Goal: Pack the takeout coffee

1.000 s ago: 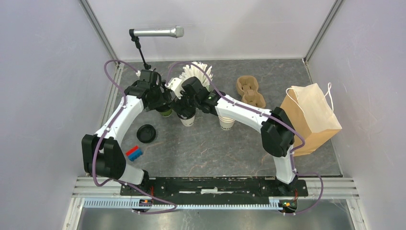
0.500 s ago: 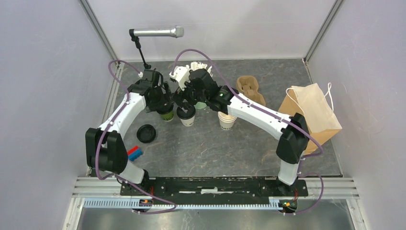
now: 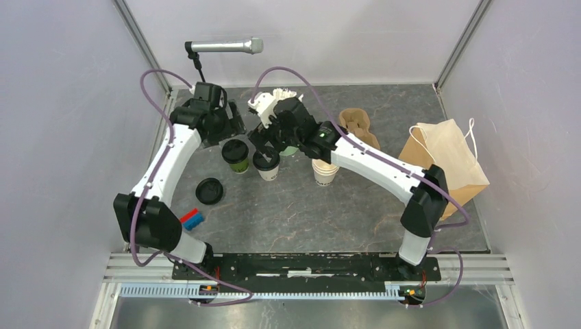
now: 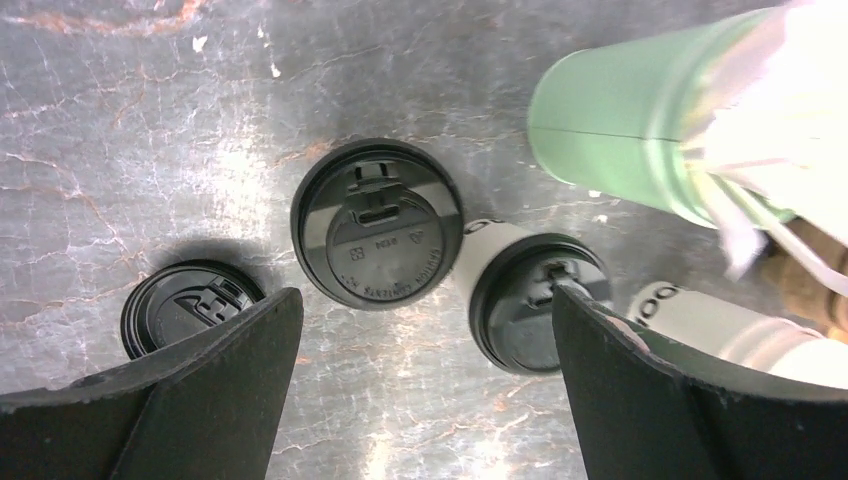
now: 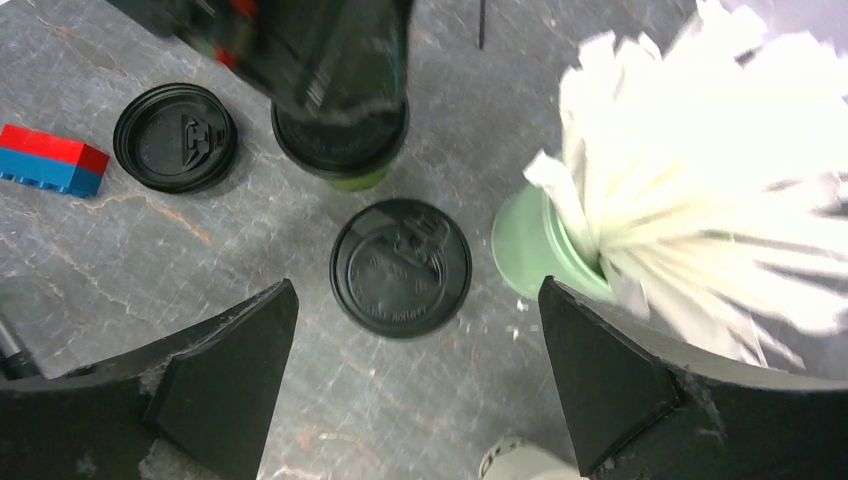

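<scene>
Wide open and empty, my left fingers [image 4: 180, 400] hang over the olive-green cup [image 4: 377, 237], my right fingers [image 5: 210, 380] over the white cup [image 5: 400, 267]. Both lidded cups stand on the counter [image 4: 150, 120]: white just beside the mint-green cup [image 5: 530, 250], olive-green a little farther from it.

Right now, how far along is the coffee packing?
Done: the olive-green cup and white cup both wear lids. In hand: nothing; the left claw and right claw hang open above them. Left: neither cup is in the cardboard carrier or paper bag yet.
</scene>
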Robot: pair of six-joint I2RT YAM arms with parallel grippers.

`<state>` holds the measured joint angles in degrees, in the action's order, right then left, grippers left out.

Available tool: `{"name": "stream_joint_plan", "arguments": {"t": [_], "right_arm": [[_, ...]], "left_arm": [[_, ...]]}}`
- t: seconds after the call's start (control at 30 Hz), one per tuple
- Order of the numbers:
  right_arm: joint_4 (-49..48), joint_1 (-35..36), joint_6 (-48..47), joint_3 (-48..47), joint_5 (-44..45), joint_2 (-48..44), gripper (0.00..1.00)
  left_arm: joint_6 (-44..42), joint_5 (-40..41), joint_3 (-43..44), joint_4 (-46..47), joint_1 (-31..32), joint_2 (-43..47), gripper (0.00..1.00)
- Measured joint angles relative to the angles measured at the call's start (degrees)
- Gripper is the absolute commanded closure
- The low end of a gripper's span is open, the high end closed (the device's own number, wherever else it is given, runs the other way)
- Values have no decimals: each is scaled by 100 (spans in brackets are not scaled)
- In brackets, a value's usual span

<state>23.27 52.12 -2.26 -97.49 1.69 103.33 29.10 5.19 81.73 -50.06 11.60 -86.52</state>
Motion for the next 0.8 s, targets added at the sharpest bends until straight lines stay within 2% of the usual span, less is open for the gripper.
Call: {"name": "stream_joint_plan", "arguments": {"t": [0.1, 0.27, 0.47, 0.57, 0.8], "right_arm": [[472, -11, 275, -20, 267, -269, 2], [1569, -221, 450, -22, 999, -1080, 2], [2837, -1207, 634, 85, 2159, -2059, 5], [3383, -1580, 660, 160, 2870, -2393, 6], [4113, -1928, 603, 140, 3668, -2538, 2]], "left_arm": [[2, -129, 227, -138, 2, 297, 0], [4, -726, 127, -404, 155, 1139, 0], [59, -1399, -682, -605, 417, 1989, 0], [59, -1556, -1012, -787, 433, 2133, 0], [57, -1609, -1056, -859, 605, 2120, 0]]}}
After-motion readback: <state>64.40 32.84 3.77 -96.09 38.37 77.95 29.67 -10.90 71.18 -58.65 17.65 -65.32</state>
